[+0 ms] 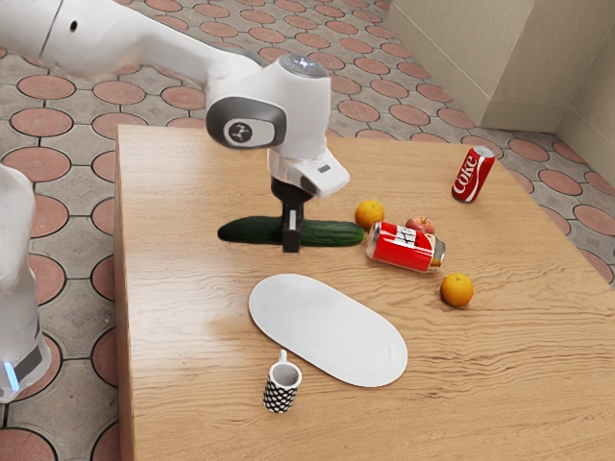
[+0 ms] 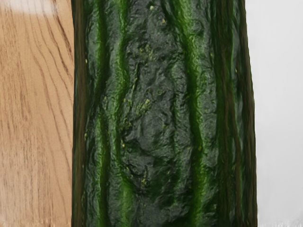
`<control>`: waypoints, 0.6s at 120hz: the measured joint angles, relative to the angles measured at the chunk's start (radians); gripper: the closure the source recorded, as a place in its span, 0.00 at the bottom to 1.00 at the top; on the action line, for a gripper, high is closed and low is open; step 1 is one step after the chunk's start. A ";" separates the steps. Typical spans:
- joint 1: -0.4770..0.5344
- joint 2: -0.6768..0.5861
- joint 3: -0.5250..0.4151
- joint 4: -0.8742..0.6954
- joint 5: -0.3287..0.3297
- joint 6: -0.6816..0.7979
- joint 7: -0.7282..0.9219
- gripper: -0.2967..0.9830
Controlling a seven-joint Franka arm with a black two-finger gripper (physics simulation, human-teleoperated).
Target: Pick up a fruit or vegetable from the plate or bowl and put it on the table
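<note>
End effector (image 1: 292, 242) clasps one cucumber (image 1: 332, 233); two oranges (image 1: 457, 290), one plate (image 1: 327, 327), one mug (image 1: 281, 392)

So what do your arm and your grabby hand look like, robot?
My arm is smooth and white, with chunky, rounded parts. One joint has a dark grey oval patch around a round white badge with a dark squiggly mark. There's a greyish disc on top of my wrist. My gripper is black and slim, with a pale strip on it.
</note>
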 joint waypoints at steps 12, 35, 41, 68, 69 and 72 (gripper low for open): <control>0.001 -0.002 0.072 -0.006 0.011 -0.007 0.002 0.63; 0.002 0.006 0.218 -0.004 0.035 -0.014 0.019 0.64; 0.003 0.007 0.238 -0.004 0.043 -0.014 0.024 0.64; 0.002 0.013 0.253 -0.004 0.057 -0.012 0.043 0.41; 0.002 0.012 0.253 -0.004 0.057 -0.013 0.043 0.40; 0.002 0.012 0.252 -0.004 0.058 -0.013 0.044 0.37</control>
